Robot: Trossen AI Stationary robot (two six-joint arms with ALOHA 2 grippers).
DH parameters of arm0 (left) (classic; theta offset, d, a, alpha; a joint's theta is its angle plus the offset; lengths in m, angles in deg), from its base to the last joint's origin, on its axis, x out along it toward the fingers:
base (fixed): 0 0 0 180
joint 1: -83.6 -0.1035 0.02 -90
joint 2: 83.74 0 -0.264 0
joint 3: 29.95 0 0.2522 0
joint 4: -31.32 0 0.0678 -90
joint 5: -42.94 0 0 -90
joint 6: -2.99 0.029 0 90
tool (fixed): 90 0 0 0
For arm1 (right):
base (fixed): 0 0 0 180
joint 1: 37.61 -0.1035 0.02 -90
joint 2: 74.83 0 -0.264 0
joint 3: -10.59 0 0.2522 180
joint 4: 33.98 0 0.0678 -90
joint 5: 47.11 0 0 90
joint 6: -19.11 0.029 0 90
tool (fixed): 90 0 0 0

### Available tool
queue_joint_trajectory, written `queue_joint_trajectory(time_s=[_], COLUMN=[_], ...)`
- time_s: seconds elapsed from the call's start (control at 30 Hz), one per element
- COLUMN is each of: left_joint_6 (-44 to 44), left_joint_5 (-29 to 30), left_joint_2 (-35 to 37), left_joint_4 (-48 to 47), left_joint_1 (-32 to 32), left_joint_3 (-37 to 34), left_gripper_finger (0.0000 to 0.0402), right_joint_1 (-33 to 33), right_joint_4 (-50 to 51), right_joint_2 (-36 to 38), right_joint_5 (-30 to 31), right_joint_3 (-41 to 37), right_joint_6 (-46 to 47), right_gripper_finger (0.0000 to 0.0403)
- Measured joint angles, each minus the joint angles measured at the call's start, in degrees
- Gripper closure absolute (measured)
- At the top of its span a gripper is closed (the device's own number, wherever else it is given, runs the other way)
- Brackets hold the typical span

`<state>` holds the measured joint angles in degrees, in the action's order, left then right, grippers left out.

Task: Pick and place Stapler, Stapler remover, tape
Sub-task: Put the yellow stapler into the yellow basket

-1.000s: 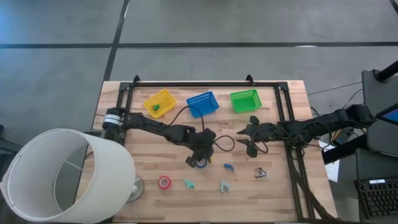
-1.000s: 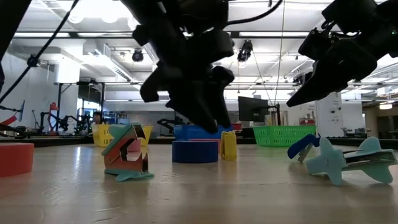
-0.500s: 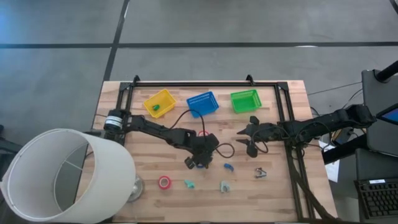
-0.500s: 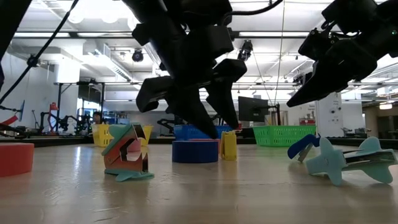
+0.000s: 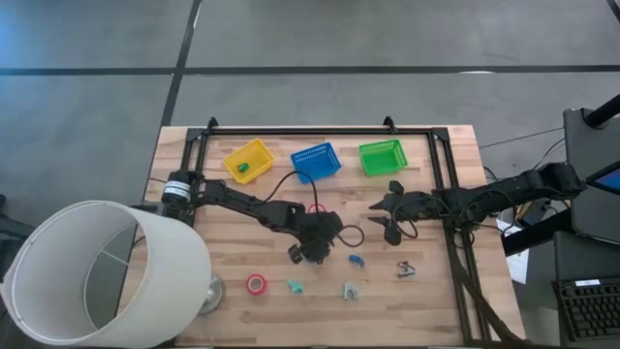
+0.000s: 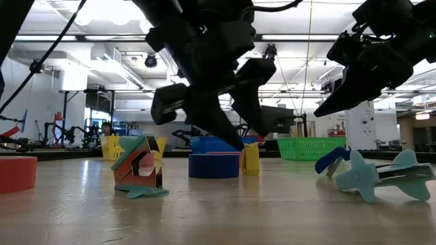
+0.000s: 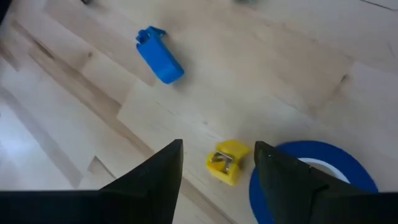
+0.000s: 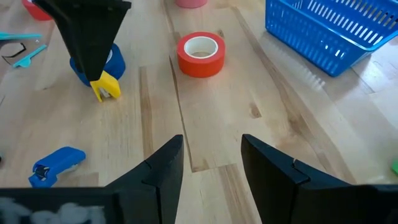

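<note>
The left gripper (image 5: 319, 249) is hovering low over the middle of the wooden surface (image 5: 232, 218), its fingers (image 7: 155, 180) spread apart and gripping nothing. Between the fingertips a small yellow stapler remover (image 7: 226, 161) is lying on the wood. Just beside one finger, and touching the remover's far side, the blue tape roll (image 7: 314, 176) is lying flat. Further ahead of the fingers a small blue stapler (image 7: 159, 55) is resting alone.

The right gripper (image 5: 391, 218) is waiting in the air on the right half of the surface, its fingers (image 8: 163, 171) parted and empty. Ahead of them a red tape roll (image 8: 200, 53) is sitting flat, with the blue basket (image 8: 329, 28) beyond it to one side.

Near the front edge another red tape roll (image 5: 256, 284) and two teal stapler removers are lying in a row, with a further remover (image 5: 406, 269) off to the right. The yellow basket (image 5: 249, 160) and green basket (image 5: 382, 156) are standing along the far side.
</note>
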<state>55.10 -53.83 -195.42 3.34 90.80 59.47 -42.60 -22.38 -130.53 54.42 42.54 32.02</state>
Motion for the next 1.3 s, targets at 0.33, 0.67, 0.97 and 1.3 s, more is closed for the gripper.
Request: queue_joint_trajectory(time_s=[0.33,0.67,0.97,1.3], left_joint_6=[-0.20,-2.32,-2.88,-3.20], left_joint_5=[-2.41,0.82,2.50,2.83], left_joint_2=[-3.27,-2.63,-2.29,-1.86], left_joint_4=[1.81,0.20,-4.61,-4.25], left_joint_1=[-0.20,-1.03,-1.88,-1.70], left_joint_3=[0.25,0.07,-0.11,-0.11], left_gripper_finger=[0.0200,0.0223,0.0230,0.0229], right_joint_1=[0.00,0.00,0.00,0.00], right_joint_4=[0.01,0.02,0.20,0.22], right_joint_2=[0.00,0.00,0.00,0.00], right_joint_5=[0.00,0.00,0.00,0.00], right_joint_3=[0.02,0.02,0.02,0.02], right_joint_6=[0.00,0.00,0.20,0.20], right_gripper_finger=[0.0252,0.0247,0.0259,0.0265])
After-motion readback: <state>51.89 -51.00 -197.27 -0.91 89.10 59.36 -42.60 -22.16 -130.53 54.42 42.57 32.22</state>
